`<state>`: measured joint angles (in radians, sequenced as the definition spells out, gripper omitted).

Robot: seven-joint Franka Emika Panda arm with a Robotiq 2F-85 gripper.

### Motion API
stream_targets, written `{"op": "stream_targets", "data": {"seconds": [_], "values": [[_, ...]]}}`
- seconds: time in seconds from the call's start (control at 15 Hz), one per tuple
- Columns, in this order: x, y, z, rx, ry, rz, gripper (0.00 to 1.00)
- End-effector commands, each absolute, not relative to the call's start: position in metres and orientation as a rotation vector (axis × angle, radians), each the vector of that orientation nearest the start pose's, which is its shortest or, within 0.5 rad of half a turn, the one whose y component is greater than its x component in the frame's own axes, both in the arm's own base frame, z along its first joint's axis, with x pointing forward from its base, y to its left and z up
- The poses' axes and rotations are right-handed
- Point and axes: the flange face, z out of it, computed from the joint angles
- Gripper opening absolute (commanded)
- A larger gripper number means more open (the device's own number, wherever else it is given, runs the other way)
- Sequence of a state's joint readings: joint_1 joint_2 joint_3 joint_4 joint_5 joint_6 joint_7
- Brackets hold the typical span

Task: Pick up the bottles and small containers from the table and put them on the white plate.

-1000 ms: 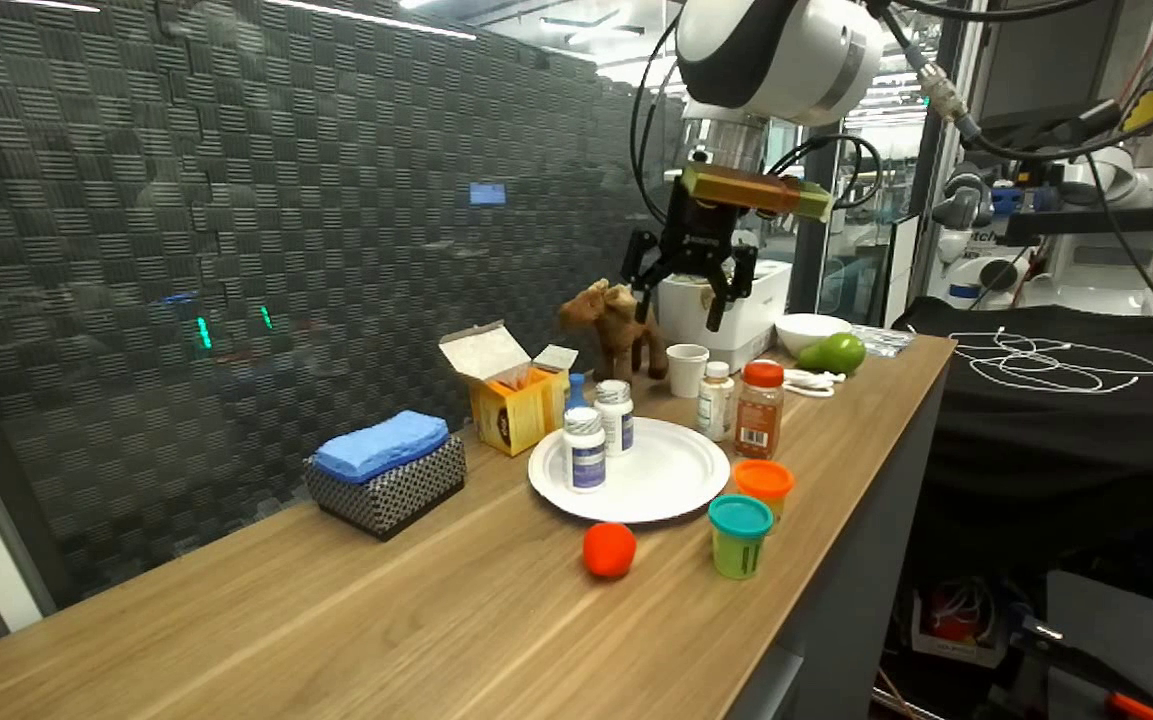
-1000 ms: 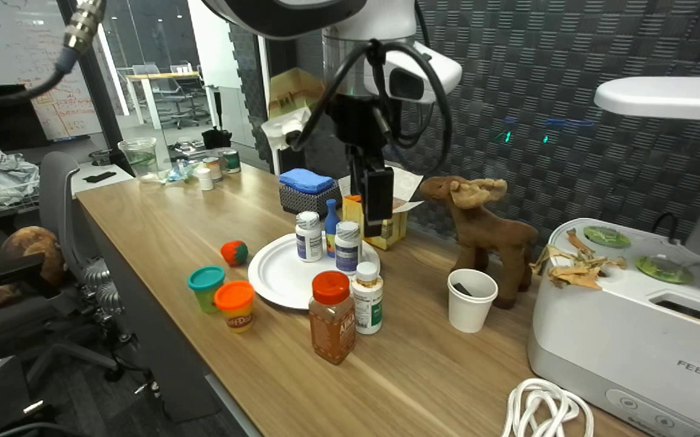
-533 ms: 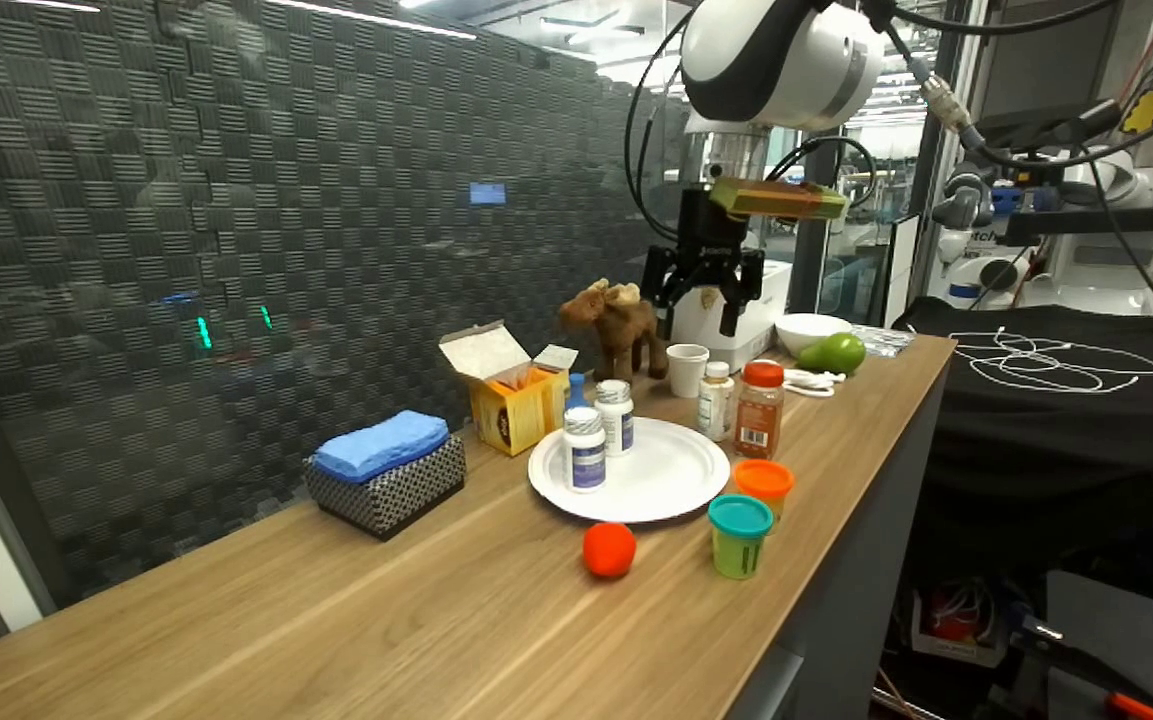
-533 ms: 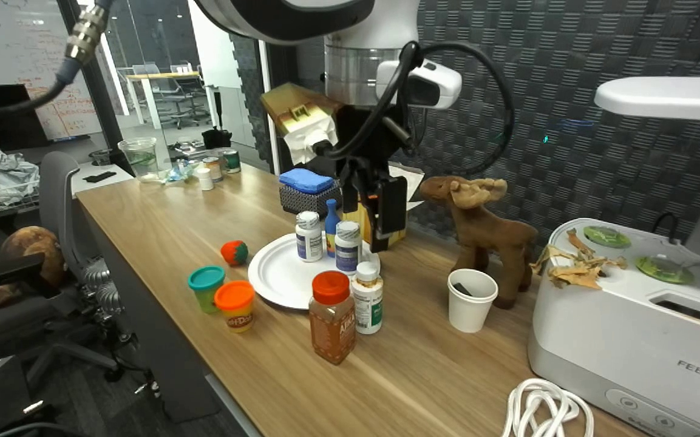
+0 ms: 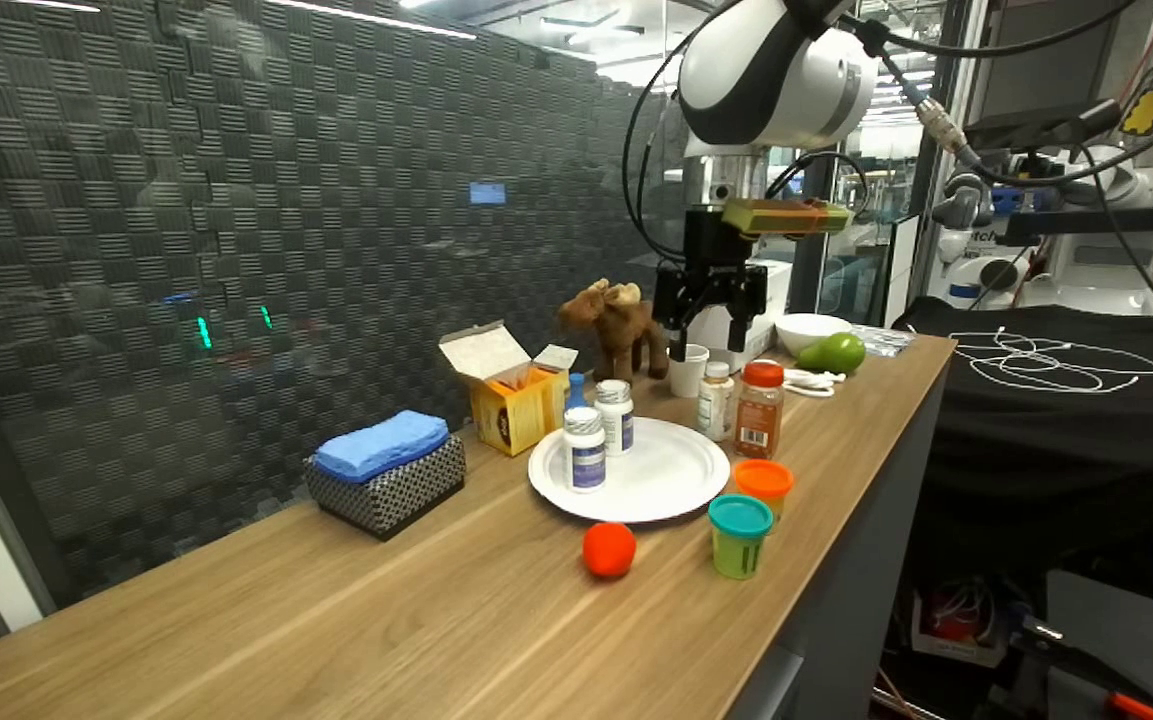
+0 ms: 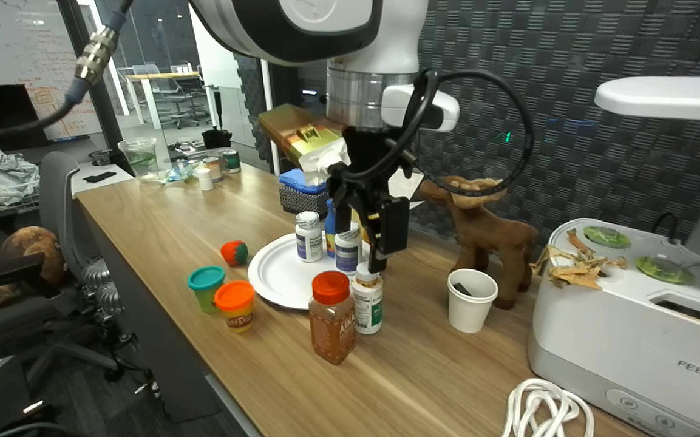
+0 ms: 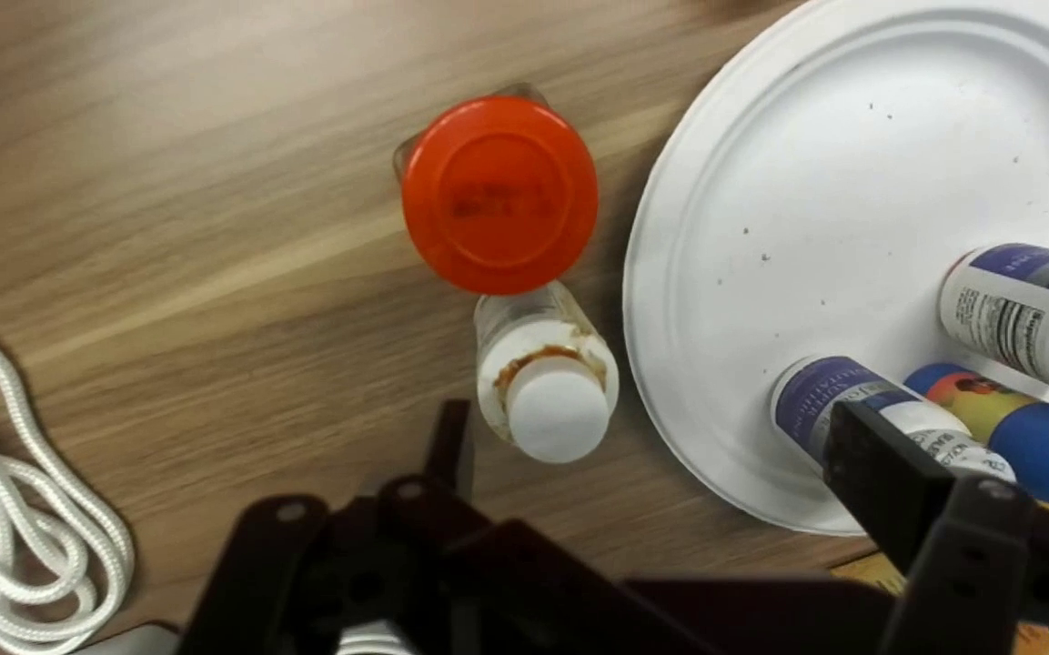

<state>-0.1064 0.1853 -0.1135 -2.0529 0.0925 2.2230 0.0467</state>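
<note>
White plastic tops the bottle [image 5: 715,402] likely wanted next; in an exterior view it stands upright on the surface [image 5: 416,620], just outside the rim of the plate [image 5: 676,472]. The fingers [image 5: 739,333] hang above, spread wide and holding nothing. Two pill bottles [image 5: 584,455] stand on the plate.

In an exterior view, one fingertip [image 6: 377,260] covers part of the bottle's top. The jar [image 6: 333,328] stands just beside the bottle, on the near side; whether they touch I cannot tell.

In the wrist view the bottle shows almost end on, its long axis upright. Most of it lies toward the top of that view from the line between the fingertips, far nearer the left one there. So the coming move seems to need a sideways shift to centre it, then a straight descent; otherwise the other fingertip might strike a pill bottle.
</note>
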Motion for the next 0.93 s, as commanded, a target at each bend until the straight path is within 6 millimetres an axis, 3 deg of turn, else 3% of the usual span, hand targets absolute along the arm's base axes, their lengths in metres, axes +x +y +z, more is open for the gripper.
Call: {"op": "stream_targets", "data": {"seconds": [0.0,0.2,0.33,0.47,0.53,0.87], "values": [[0.567,-0.124,0.343,-3.066,0.446,0.042,1.0],[0.568,-0.126,0.337,-3.077,0.454,0.053,1.0],[0.569,-0.128,0.336,-3.086,0.452,0.058,0.87],[0.57,-0.129,0.335,-3.101,0.448,0.062,0.8],[0.571,-0.13,0.335,-3.112,0.449,0.061,0.62],[0.57,-0.135,0.338,-3.156,0.44,0.059,0.22]]}}
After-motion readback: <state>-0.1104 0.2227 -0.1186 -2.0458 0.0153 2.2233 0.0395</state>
